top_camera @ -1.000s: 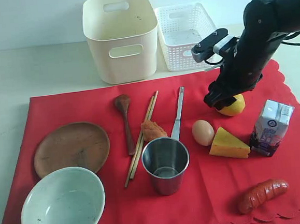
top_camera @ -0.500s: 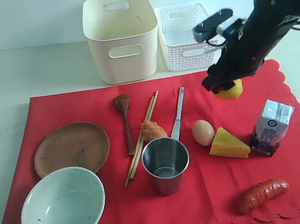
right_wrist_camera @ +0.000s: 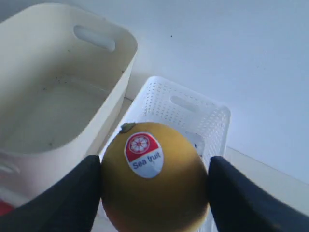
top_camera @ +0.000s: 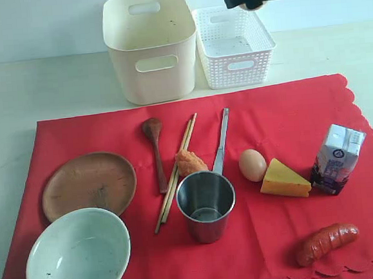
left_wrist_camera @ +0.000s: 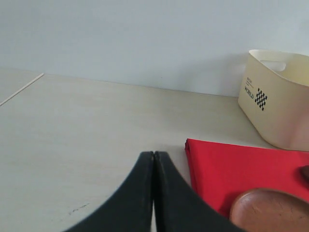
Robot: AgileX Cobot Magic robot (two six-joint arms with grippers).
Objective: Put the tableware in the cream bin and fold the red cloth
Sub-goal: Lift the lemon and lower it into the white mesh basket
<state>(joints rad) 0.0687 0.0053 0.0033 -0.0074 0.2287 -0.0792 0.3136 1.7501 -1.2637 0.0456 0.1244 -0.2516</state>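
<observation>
A large bright red cloth (top_camera: 288,118) with a scalloped edge is lying flat and unfolded on the pale surface (top_camera: 40,86). On it, a brown round wooden plate (top_camera: 88,184) is resting at nine o'clock. A pale speckled bowl (top_camera: 78,256) is standing upright at seven o'clock, just beside the plate. A dark wooden spoon (top_camera: 156,151) and light chopsticks (top_camera: 176,172) are lying side by side near the centre. A steel cup (top_camera: 206,206) is standing upright at six o'clock, a knife beyond it pointing toward twelve. A tall cream bin (top_camera: 151,45) is standing open-topped beyond the cloth at twelve o'clock.
</observation>
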